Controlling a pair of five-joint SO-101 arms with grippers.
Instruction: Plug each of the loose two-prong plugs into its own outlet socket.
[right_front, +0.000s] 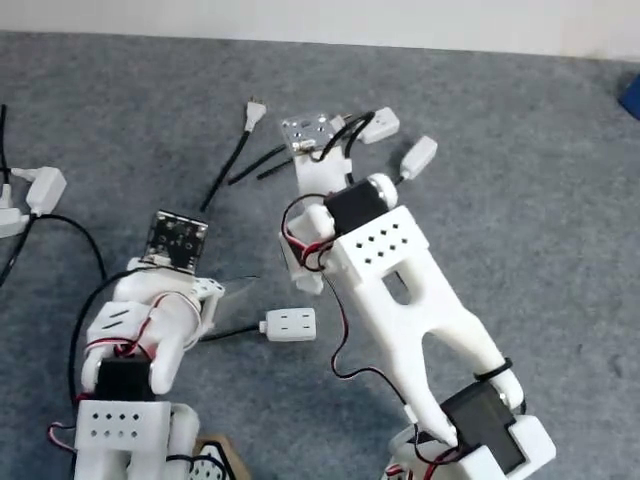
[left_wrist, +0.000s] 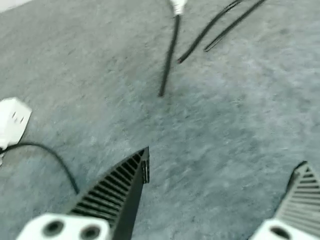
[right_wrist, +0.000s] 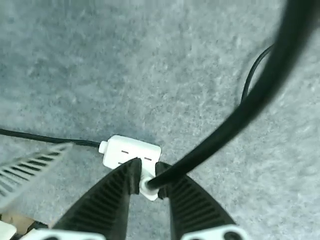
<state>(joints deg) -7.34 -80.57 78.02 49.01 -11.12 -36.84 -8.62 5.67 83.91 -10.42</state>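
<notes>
Grey carpet (right_front: 540, 210) gives little grip, so expect a socket to slide when pushed. At lower left of the high view your left gripper (left_wrist: 224, 157) hangs spread wide, holding nothing; a loose plug (right_front: 255, 108) lies in the upper middle. Further right, the right gripper (right_wrist: 147, 166) is clamped on a white plug (right_wrist: 145, 193) in the air above the outlet socket (right_wrist: 125, 150) — prongs hidden, but still unseated. Square them to one slot pair, press straight, and watch the black cord (right_wrist: 260, 85) pulling sideways.
</notes>
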